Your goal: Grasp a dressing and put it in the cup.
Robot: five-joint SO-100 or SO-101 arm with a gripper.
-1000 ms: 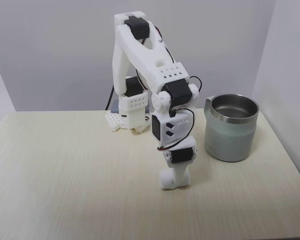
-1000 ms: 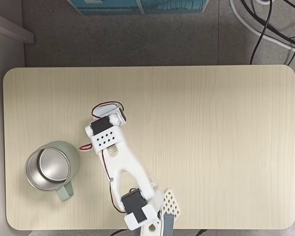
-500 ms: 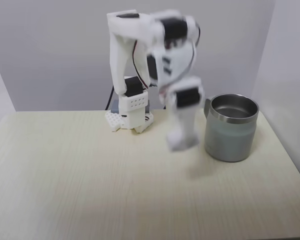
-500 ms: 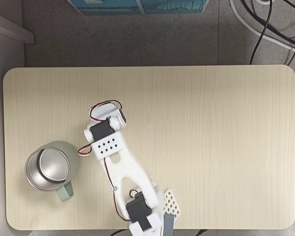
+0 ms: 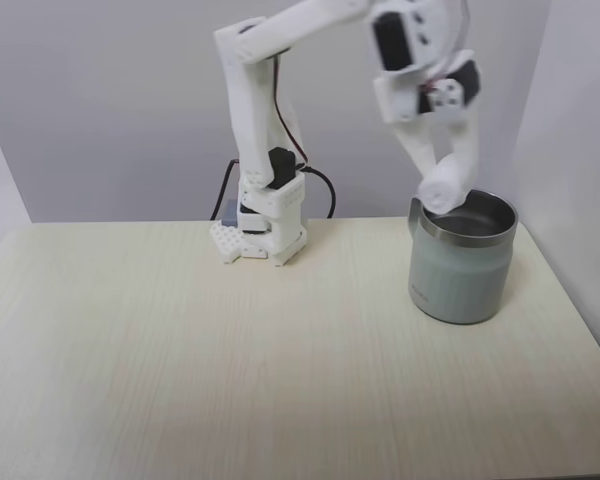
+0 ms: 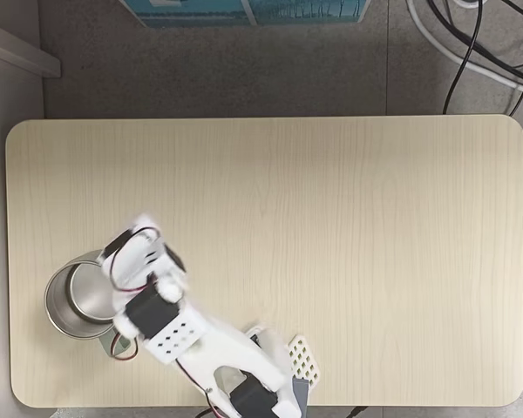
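Gripper (image 5: 442,190) has swung from low over the middle of the table (image 5: 180,350), a second ago, up and to the right in the front fixed view; it now hangs over the near-left rim of the cup (image 5: 462,262); the jaws pinch the dressing (image 5: 441,189), a small white roll held just above the steel rim, not yet inside. In the fixed view from above, the arm's wrist (image 6: 144,261) overlaps the right side of the cup (image 6: 74,300), which confirms the carry has reached the target; the roll itself cannot be picked out there. The cup has not shifted; it stands upright at the right of the table in the front view.

Judgement: grasp and transport are done; what remains is to centre the roll over the opening and let go; released from here, at the rim, it might catch the edge and fall outside.

Markings: no brand, label or writing is legible on cup, arm or table in either view.
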